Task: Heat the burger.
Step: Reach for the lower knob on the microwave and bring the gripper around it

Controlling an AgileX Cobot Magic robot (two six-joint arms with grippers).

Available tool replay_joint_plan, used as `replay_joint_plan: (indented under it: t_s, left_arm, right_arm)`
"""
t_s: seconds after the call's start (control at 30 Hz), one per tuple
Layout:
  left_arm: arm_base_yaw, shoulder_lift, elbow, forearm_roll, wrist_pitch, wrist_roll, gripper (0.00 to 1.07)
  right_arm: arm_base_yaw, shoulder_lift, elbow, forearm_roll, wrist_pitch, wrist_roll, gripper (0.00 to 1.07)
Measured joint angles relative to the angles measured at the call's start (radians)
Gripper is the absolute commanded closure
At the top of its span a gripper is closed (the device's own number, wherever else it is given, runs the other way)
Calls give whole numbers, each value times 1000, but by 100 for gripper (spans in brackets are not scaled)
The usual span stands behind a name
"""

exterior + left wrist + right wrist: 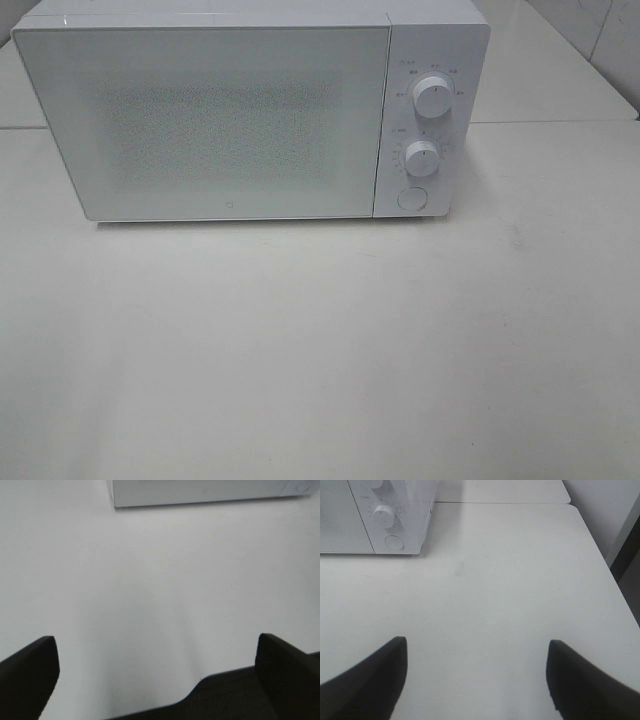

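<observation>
Left claw (156, 645) and right claw (476, 646), both spread and empty, hover over the tabletop (320, 350) before the shut microwave (250, 120); no burger shows, so heating seems unstarted.

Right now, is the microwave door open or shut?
Shut: the microwave door sits flush with the control panel, hiding the inside.

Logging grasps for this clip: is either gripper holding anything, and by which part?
Nothing is held: the left gripper and the right gripper both stand open over the table, with nothing in them.
</observation>
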Motion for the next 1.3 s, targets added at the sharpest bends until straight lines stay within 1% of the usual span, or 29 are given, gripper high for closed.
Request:
replay_joint_plan:
  t_s: [0.03,0.07,0.13,0.27,0.3,0.33,0.37,0.4,0.43,0.53,1.3]
  left_arm:
    - [0,-48,0,-2,0,0,6]
    - [0,-48,0,-2,0,0,6]
    - [0,-104,0,-4,0,0,6]
    - [24,-139,0,-4,0,1,6]
    - [39,-148,0,-4,0,1,6]
    - [88,-163,1,-4,0,1,6]
    - [114,-173,3,-3,0,2,6]
    - [114,-173,3,-3,0,2,6]
    - [151,-185,3,-3,1,2,6]
    - [166,-189,3,-3,1,2,6]
    - [167,-189,3,-3,1,3,6]
  right_arm:
    - [0,0,0,0,0,0,33]
    - [0,0,0,0,0,0,33]
    - [0,0,0,0,0,0,33]
    - [0,0,0,0,0,0,33]
    - [0,0,0,0,0,0,33]
    - [0,0,0,0,0,0,33]
    - [0,0,0,0,0,0,33]
    - [0,0,0,0,0,0,33]
    - [0,0,0,0,0,0,33]
    - [0,0,0,0,0,0,33]
    - [0,0,0,-3,0,0,33]
